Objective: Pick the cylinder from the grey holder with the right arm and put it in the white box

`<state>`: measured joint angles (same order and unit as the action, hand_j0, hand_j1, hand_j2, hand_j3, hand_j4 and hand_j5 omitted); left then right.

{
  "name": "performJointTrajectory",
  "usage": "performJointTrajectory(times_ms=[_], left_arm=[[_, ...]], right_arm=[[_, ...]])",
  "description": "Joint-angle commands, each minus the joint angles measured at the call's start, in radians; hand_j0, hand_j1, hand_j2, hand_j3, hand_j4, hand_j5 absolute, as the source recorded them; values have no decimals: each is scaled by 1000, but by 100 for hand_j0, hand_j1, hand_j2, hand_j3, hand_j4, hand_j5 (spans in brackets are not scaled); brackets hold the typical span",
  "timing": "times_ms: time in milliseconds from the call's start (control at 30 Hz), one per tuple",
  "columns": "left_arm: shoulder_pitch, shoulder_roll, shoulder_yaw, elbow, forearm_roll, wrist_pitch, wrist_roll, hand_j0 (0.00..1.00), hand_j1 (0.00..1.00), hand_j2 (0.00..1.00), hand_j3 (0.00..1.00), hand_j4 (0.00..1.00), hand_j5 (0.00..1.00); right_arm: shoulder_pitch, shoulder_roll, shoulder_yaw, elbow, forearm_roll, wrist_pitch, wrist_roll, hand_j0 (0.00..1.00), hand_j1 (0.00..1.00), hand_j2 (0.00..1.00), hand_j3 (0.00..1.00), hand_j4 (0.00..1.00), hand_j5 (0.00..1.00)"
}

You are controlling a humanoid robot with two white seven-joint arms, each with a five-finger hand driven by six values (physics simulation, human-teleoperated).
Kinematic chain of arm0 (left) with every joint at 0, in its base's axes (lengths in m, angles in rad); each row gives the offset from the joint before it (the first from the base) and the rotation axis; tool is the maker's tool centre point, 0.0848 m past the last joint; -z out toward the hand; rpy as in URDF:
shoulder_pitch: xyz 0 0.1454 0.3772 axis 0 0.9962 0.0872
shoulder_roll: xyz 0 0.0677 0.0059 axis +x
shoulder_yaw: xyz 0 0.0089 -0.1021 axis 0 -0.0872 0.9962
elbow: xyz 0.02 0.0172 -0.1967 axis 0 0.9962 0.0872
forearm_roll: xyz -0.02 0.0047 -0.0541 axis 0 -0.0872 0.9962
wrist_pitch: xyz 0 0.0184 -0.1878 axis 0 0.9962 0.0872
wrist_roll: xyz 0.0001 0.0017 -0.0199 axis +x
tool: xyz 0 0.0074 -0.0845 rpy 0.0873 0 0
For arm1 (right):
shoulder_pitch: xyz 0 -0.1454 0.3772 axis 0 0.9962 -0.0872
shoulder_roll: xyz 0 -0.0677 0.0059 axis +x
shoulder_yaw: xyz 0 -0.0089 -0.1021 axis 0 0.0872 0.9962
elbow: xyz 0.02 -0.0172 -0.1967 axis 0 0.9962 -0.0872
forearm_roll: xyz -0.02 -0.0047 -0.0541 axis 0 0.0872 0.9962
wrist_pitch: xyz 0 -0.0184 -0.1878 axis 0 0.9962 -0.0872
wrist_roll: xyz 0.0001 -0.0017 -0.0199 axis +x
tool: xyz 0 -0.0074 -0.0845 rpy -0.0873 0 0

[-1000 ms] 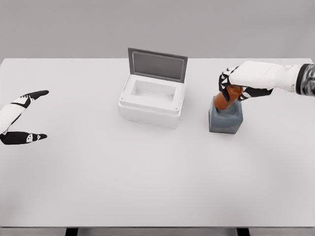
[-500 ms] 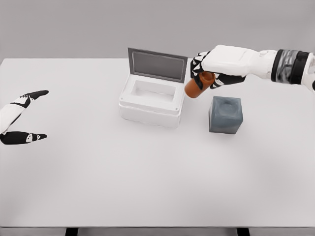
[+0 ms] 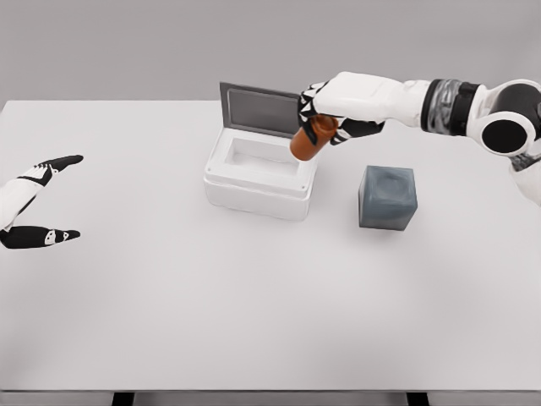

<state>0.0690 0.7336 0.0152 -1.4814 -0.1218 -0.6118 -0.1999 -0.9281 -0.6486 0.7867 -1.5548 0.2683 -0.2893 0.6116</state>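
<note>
An orange-brown cylinder [image 3: 306, 141] hangs tilted in my right hand [image 3: 325, 114], whose fingers are shut on its upper end. It hovers over the right rim of the white box [image 3: 221, 179], which stands with its grey lid [image 3: 269, 110] raised at the back. The box's hollow shows nothing inside. The grey holder [image 3: 388, 197] sits to the right of the box, its top socket bare. My left hand [image 3: 40, 200] rests at the left edge of the table, fingers spread and holding nothing.
The white table [image 3: 254, 304] spreads wide in front of the box and holder. Its front edge runs along the bottom of the view, with two dark legs below it.
My right hand lifted the cylinder out of the grey holder and carried it left, from above the holder to above the box's right rim. The left hand stayed put.
</note>
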Motion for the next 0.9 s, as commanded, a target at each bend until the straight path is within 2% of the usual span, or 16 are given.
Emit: performJointTrajectory(times_ms=[0,267,600,867], left_arm=[[0,1,0,0,7,1,0,100,100,100,100,100,100],[0,1,0,0,7,1,0,100,100,100,100,100,100],[0,1,0,0,7,1,0,100,100,100,100,100,100],[0,0,0,0,7,1,0,100,100,100,100,100,100]], right_arm=[[0,15,0,21,20,1,-1,28,28,28,28,28,28],[0,43,2,50,49,2,-1,28,28,28,28,28,28],[3,29,6,-19,49,9,-1,30,30,30,30,30,30],[3,33,3,-5,49,10,-1,30,30,30,30,30,30]])
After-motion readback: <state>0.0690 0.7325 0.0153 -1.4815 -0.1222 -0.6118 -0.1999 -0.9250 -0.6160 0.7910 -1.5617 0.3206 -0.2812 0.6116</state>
